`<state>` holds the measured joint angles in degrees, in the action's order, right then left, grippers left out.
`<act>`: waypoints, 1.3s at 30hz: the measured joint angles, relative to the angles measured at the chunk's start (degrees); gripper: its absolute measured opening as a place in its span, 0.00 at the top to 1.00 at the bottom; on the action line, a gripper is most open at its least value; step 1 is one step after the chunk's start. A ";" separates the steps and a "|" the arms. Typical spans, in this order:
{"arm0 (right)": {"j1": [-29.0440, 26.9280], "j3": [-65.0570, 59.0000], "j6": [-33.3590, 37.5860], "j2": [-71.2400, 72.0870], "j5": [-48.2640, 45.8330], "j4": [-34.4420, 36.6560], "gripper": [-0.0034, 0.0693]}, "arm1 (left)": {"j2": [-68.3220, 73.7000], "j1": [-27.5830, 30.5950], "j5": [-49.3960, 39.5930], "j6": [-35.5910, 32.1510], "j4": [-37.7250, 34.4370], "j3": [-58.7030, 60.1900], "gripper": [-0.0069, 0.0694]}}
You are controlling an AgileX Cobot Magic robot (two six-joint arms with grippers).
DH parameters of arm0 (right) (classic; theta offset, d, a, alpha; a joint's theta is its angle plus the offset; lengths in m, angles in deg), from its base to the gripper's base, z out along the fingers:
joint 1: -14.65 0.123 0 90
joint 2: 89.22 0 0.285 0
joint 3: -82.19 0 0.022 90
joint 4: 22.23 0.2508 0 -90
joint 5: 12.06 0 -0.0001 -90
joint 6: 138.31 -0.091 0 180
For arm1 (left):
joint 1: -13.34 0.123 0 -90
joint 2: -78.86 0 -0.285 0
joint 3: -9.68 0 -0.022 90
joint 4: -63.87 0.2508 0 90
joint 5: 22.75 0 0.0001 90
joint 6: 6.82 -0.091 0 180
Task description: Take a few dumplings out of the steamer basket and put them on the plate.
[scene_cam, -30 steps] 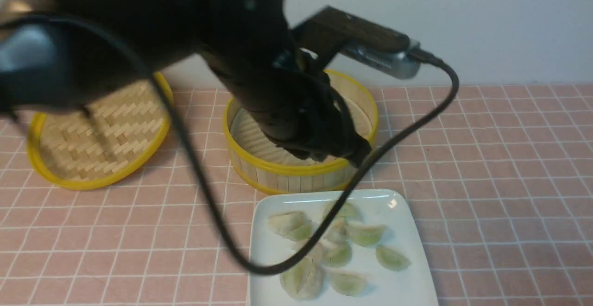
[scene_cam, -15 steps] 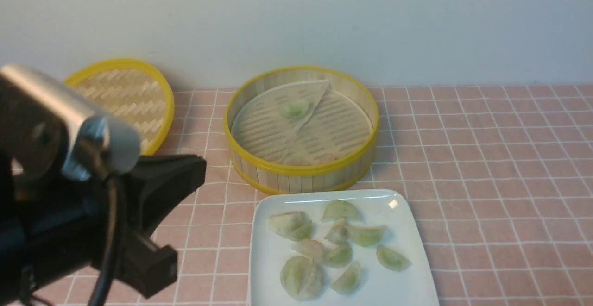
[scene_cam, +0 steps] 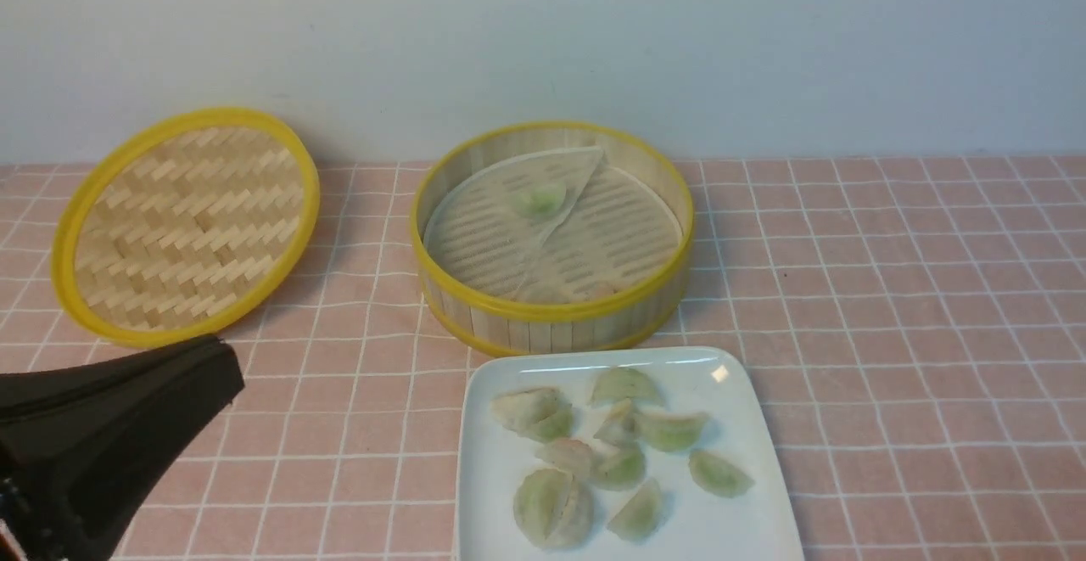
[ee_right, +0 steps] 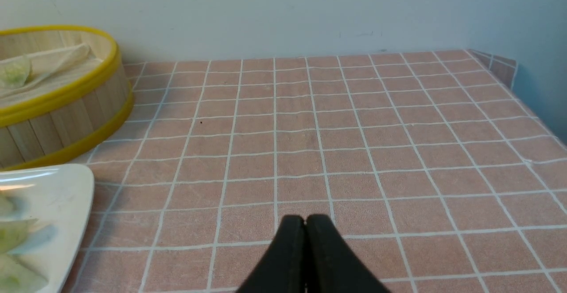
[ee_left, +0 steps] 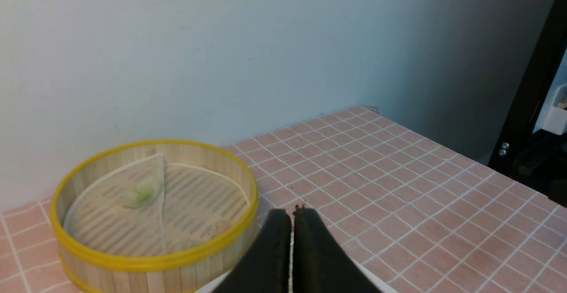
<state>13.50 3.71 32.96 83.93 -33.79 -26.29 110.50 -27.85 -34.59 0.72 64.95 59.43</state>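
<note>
The steamer basket [scene_cam: 551, 311] stands at the back middle of the table. One dumpling [scene_cam: 538, 199] lies in it at the folded pale liner [scene_cam: 509, 230], with more near the front rim; it also shows in the left wrist view [ee_left: 141, 194]. The white plate [scene_cam: 501, 493] sits in front of the basket with several dumplings [scene_cam: 619, 446] on it. My left gripper [scene_cam: 216, 366] is shut and empty at the near left, away from basket and plate; its jaws are closed together in the left wrist view [ee_left: 291, 215]. My right gripper [ee_right: 305, 221] is shut and empty over the tablecloth, right of the plate [ee_right: 66, 204].
The flat woven bamboo lid [scene_cam: 182, 221] lies tilted against the wall at the back left. A pink checked tablecloth [scene_cam: 891, 332] covers the table. The table's right edge [ee_right: 538, 120] and back corner show in the right wrist view.
My left arm has pulled back from over the basket to the near left corner, uncovering the basket and plate. The plate holds as many dumplings as before.
</note>
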 joint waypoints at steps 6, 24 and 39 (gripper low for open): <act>0.00 0.00 0.00 0.00 0.00 0.00 0.97 | -2.54 0.06 -4.79 -0.54 4.97 0.13 0.92; 0.00 0.00 0.00 0.00 -0.05 0.00 0.97 | -24.40 37.83 -10.31 -6.34 -0.58 29.00 0.92; 0.00 0.00 0.00 0.00 -0.05 0.00 0.97 | -24.40 39.98 -10.31 -6.71 -0.71 28.99 0.92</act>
<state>13.50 3.71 32.96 83.93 -33.84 -26.29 86.10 12.13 -44.91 -5.99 64.24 88.42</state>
